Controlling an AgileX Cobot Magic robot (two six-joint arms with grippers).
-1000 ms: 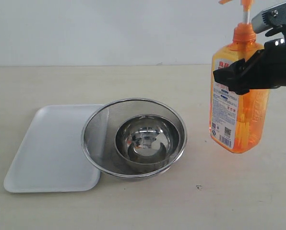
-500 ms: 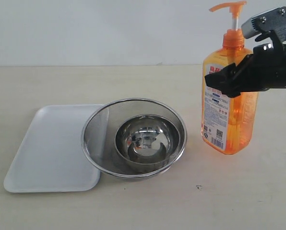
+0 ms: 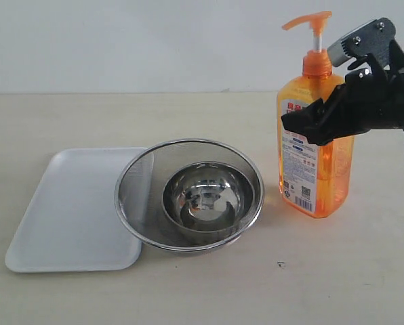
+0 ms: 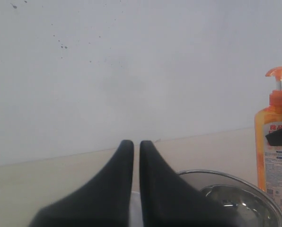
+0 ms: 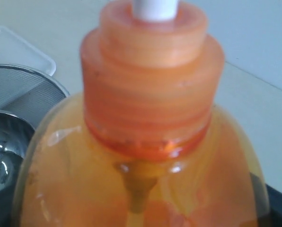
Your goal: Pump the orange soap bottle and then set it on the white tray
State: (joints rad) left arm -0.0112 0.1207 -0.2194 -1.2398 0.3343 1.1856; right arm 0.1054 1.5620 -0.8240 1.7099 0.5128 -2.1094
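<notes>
The orange soap bottle [image 3: 322, 177] stands almost upright at the right, just right of the bowls, with its orange pump head [image 3: 310, 20] raised on the white stem. My right gripper [image 3: 316, 120] comes in from the right and is shut on the bottle's upper body. Whether the base touches the table I cannot tell. In the right wrist view the bottle's neck and shoulder [image 5: 145, 104] fill the picture. The white tray [image 3: 66, 210] lies flat at the left. My left gripper [image 4: 136, 144] shows only in its own wrist view, fingers together, holding nothing.
A round steel mesh strainer [image 3: 131, 169] with a smaller steel bowl [image 3: 207, 196] inside sits between tray and bottle and overlaps the tray's right edge. The left wrist view shows the strainer rim [image 4: 226, 174] and the bottle [image 4: 273, 142] beyond it.
My right gripper has carried the bottle leftward and downward, toward the strainer. The pump head, cut off by the top edge before, now shows in full.
</notes>
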